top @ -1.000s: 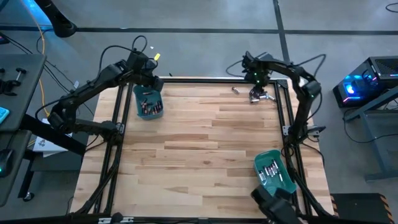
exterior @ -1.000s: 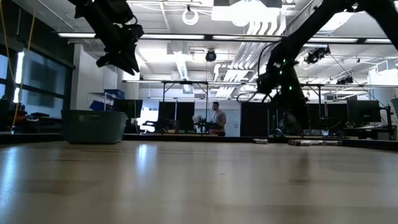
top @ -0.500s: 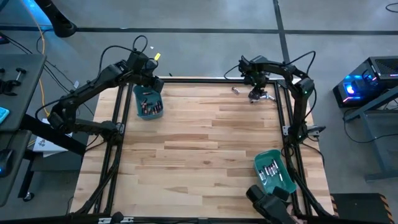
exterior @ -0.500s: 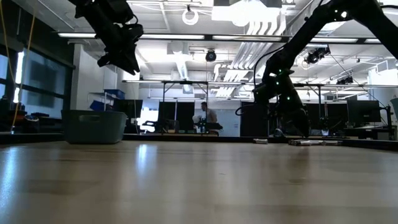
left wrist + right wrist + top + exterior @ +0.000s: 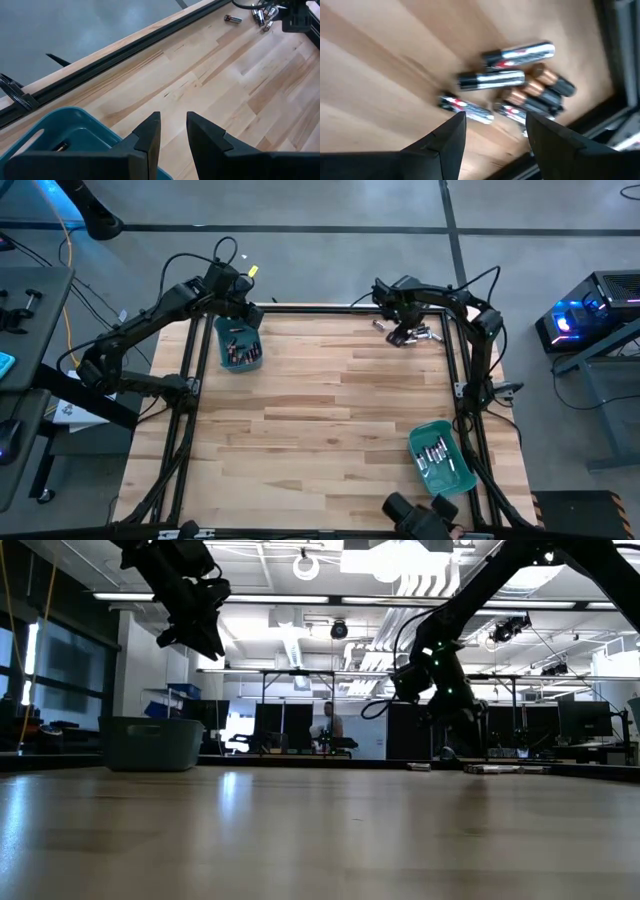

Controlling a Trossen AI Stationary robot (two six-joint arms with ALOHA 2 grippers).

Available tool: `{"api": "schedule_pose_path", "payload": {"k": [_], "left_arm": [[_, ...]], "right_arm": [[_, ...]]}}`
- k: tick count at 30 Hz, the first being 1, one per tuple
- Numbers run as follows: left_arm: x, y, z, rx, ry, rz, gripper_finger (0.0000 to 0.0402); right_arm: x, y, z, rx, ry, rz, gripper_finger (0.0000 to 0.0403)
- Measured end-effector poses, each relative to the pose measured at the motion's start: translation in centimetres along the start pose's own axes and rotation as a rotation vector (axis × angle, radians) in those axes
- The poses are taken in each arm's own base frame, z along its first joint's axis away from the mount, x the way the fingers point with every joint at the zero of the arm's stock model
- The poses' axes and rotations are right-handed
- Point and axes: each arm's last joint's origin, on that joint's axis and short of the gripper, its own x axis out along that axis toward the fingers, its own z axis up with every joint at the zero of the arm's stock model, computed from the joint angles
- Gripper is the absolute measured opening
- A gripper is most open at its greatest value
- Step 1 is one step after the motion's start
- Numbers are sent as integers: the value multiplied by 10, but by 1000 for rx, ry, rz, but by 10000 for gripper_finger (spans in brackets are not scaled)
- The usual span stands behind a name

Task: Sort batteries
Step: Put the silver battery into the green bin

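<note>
In the high view the right hand (image 5: 405, 336) sits in the upper right of the frame, low over a small heap of batteries (image 5: 425, 333) near the far right corner of the wooden table (image 5: 330, 410). Its own wrist view shows the two dark fingers (image 5: 445, 145) standing apart with nothing between them, and just past them the heap (image 5: 520, 85): silvery cells with dark ends and red marks, and three copper-topped dark ones, lying touching or just beside one another close to the black frame rail (image 5: 615, 75) at the table's edge. One more battery (image 5: 379, 324) lies alone a little to the left of the heap in the high view.

The left hand (image 5: 238, 308) hangs in the upper left of the high view, above the teal bin (image 5: 240, 345) at the far left corner, which holds several batteries. In the left wrist view its fingers (image 5: 150, 137) stand a narrow gap apart and hold nothing; the bin's rim (image 5: 60, 125) shows in the lower left of that frame.

A second teal bin (image 5: 441, 457), in the lower right of the high view, holds more cells, mostly silvery
</note>
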Motion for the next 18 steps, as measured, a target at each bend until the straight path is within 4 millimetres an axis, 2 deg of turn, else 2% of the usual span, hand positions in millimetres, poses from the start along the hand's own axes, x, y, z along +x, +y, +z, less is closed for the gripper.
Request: {"api": "schedule_pose_path", "payload": {"k": [7,18], "left_arm": [[0,0,0,25,0,0,87],[0,0,0,52,1,0,87]], "right_arm": [[0,16,0,-151,-6,53,199],[29,43,-9,-192,-5,-44,199]]}}
